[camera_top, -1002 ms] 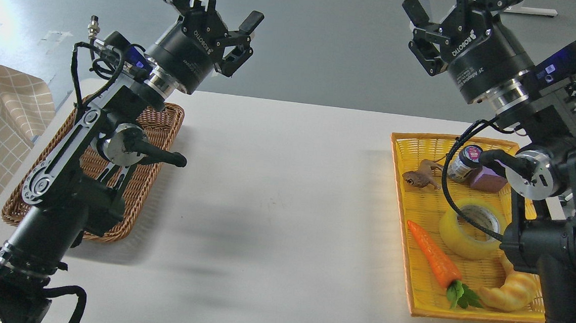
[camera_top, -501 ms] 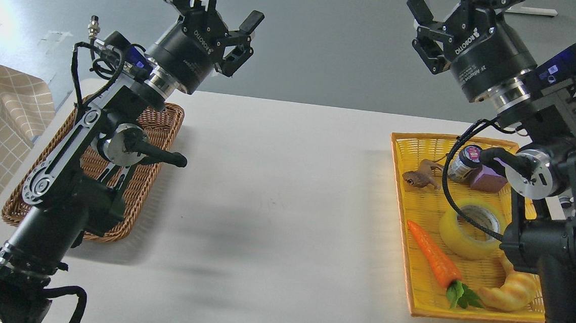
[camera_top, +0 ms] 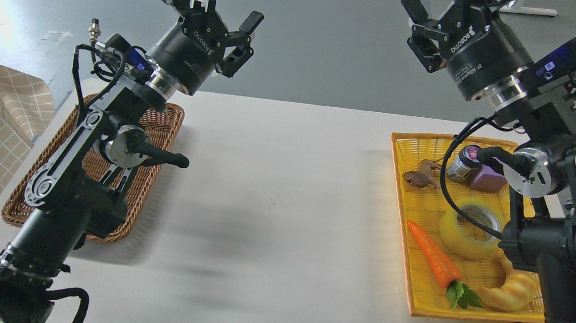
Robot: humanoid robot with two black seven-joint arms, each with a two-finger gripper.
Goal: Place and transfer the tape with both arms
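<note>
In the head view, we see our right gripper (camera_top: 438, 12) has stayed practically in place compared with half a second ago, while its elbow has shifted only slightly; the left gripper (camera_top: 218, 4) has barely moved at all. Both grippers hang high above the white table (camera_top: 276, 191), fingers spread wide and holding nothing. The tape (camera_top: 468, 230) lies on its side in the yellow tray (camera_top: 406, 139) on our right, untouched, between the toy carrot (camera_top: 431, 252) in front of it and the purple block (camera_top: 489, 180) behind, with the croissant (camera_top: 509, 291) close by; our right arm's cable and lower link cross part of it. The brown wicker basket (camera_top: 164, 122) sits well apart on the left, partly under our left arm. We judge the task has not truly begun: the right gripper must next come down over the tape before any handover.
</note>
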